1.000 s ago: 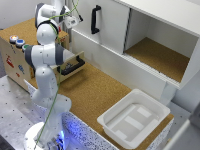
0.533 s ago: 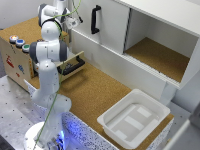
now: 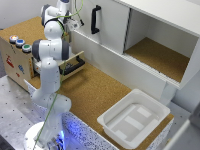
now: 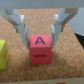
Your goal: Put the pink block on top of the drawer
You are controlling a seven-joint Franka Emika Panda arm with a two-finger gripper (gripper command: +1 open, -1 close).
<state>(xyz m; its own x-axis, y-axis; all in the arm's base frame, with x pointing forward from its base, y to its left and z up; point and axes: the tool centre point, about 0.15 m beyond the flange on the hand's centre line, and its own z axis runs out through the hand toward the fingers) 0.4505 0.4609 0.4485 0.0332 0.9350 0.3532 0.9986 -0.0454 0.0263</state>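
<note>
In the wrist view the pink block, a small reddish-pink cube with a dark letter A on its face, sits between the two fingertips of my gripper. The fingers flank it on both sides in that view, part open, over a cork surface. In the exterior view the gripper is at the end of the white arm, behind the drawer, a light wooden box with round coloured buttons on top and its pull-out tray standing open. The block itself does not show in the exterior view.
A yellow cube lies on the cork beside the pink block. A large white cabinet with a black vertical handle stands right behind the gripper. A white tray sits at the exterior view's lower right.
The arm has shifted slightly, bringing the gripper lower. Nothing else has visibly moved.
</note>
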